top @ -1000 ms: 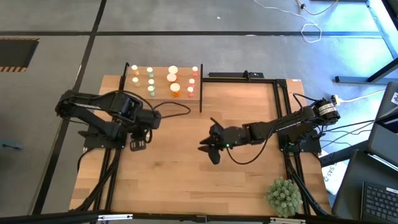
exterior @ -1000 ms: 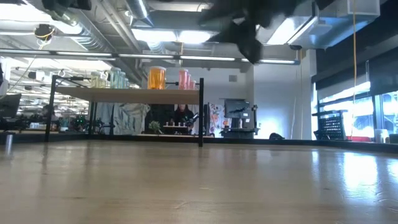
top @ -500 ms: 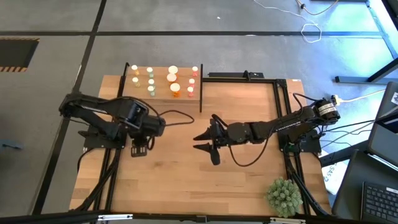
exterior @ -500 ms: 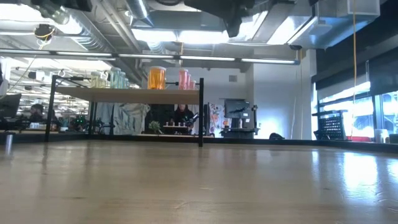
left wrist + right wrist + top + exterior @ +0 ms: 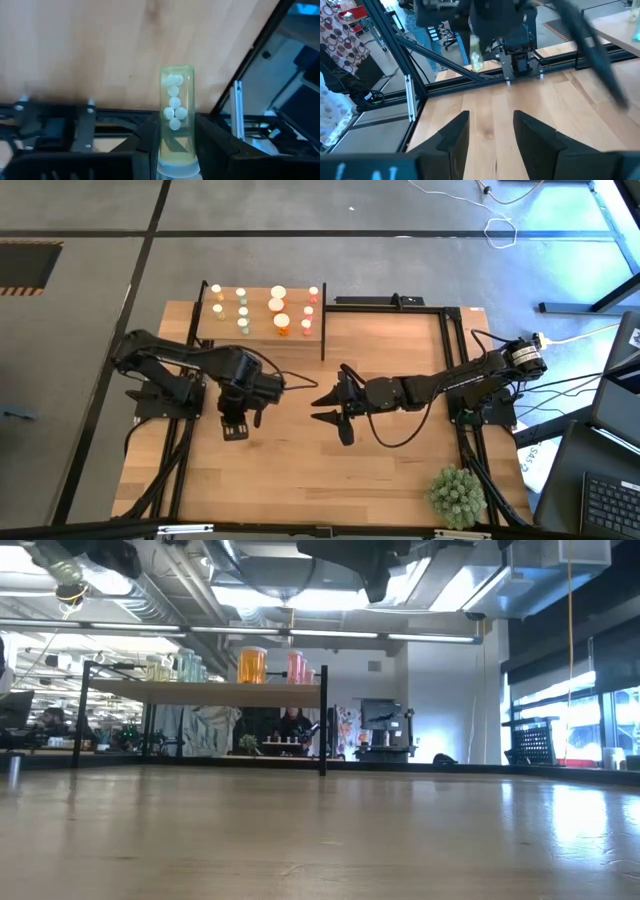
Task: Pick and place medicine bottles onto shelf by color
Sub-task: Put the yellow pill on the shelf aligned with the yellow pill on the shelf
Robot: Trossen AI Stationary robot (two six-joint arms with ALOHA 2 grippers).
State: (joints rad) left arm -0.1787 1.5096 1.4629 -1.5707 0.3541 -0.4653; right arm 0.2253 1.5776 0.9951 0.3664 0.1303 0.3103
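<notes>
Carry step: the left end effector point(image 5: 175, 150), left of centre in the overhead frame, pinches a pale green bottle point(image 5: 175, 120) above the surface point(image 5: 400, 470). Next, seemingly: bring it to the shelf point(image 5: 262, 330), upper left, beside green bottles. Right end effector point(image 5: 333, 408), centre, hangs spread, empty.

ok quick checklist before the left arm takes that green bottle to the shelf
1. Grip: left claw shut on the pale green bottle, which sits straight between the fingers: ok.
2. Bottle contents: white pills visible inside, white cap in view at the claw: cannot tell if sealed.
3. Right claw open, empty, hovering mid-table, apart from the left arm: ok.
4. Shelf: green bottles grouped on its left part, orange and red on its right: ok.
5. Free spot among the green ones: cannot tell.
</notes>
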